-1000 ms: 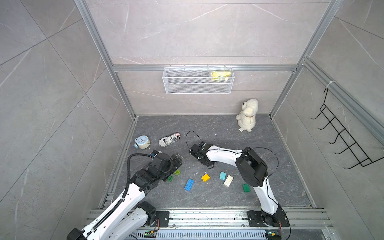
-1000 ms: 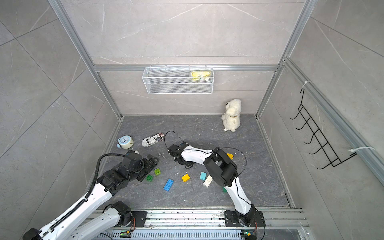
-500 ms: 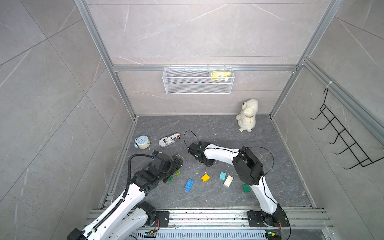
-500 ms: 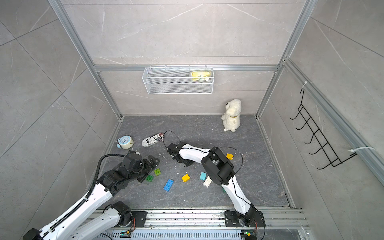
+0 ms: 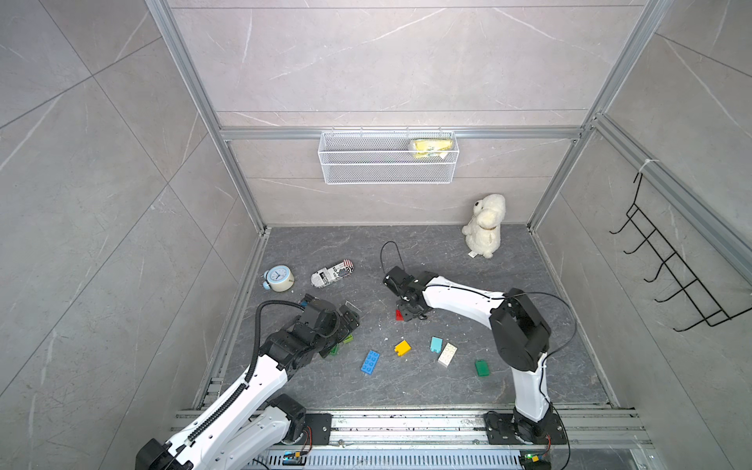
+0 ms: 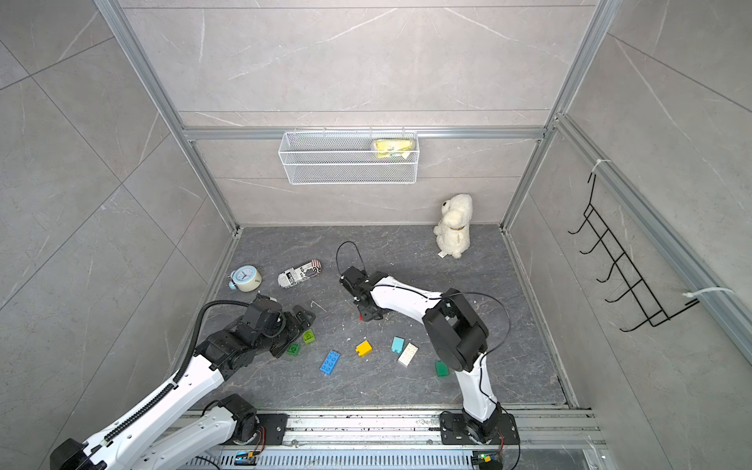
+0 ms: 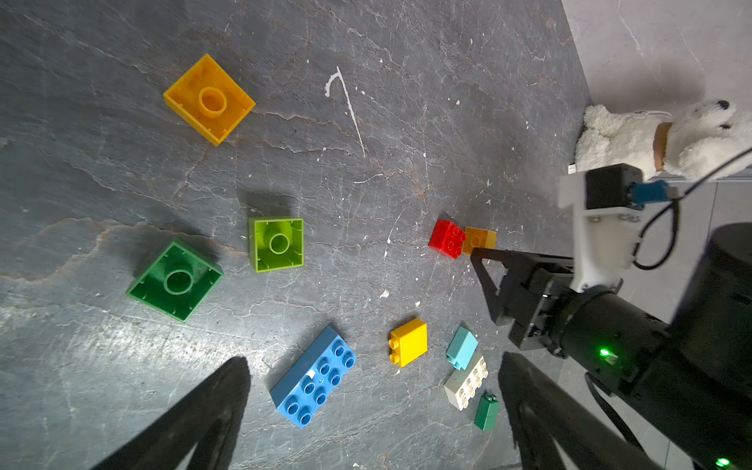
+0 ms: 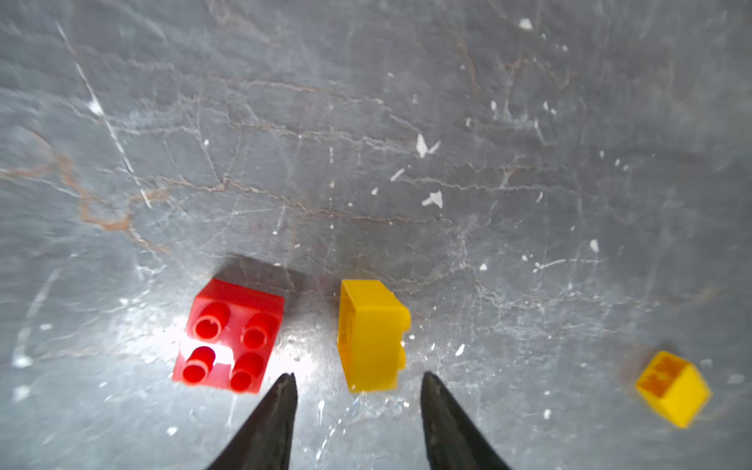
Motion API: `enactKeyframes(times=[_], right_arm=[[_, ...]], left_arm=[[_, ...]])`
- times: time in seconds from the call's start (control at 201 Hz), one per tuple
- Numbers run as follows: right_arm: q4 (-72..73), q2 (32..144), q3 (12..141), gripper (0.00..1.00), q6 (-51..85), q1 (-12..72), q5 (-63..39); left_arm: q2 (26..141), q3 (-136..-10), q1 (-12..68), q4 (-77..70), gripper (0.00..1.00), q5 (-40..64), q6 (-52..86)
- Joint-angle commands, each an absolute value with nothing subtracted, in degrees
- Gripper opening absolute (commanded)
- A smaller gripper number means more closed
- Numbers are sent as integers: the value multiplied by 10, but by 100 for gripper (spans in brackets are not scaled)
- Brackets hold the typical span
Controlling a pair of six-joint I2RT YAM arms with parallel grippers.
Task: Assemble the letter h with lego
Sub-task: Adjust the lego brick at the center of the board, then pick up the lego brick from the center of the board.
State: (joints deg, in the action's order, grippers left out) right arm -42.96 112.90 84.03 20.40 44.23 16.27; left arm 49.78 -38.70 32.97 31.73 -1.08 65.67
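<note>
Right gripper (image 8: 356,378) hangs low over the middle of the surface (image 5: 468,390), its jaws about half apart and holding nothing. The orange brick (image 8: 372,337) sits on the surface just ahead of the gap between them. Your left gripper (image 7: 374,360) stands wide open and empty near the left edge.

My read is that you are lining up on the orange brick. It lies on its side, studs aimed sideways and away from the red brick (image 8: 230,335), which rests just beside it, studs up. Both are square, so neither has a long axis to speak of.

As the jaws stand, closing would pinch stud face against underside. I would turn the wrist a quarter turn and take the smooth walls instead. Thread one finger down the narrow gap without nudging the red brick, and seat the tips low before closing.

Closer to the front edge lies the blue brick (image 5: 370,361), oblong and studs up. Its long axis runs roughly front to back, tilted slightly toward the right edge.
</note>
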Motion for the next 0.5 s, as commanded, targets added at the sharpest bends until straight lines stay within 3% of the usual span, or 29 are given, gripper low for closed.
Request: enactKeyframes(times=[0.0,0.224,0.498], right_arm=[[-357,1040,781,58,253,415,83],[-187,849,546,63,352,297,-59],[-107,743,376,56,419,203,-17]], left_arm=[[524,-414,332,320,98,7,624],[706,-565,449,390,96,-80,576],[1054,-934,544,565,92,-156,547]])
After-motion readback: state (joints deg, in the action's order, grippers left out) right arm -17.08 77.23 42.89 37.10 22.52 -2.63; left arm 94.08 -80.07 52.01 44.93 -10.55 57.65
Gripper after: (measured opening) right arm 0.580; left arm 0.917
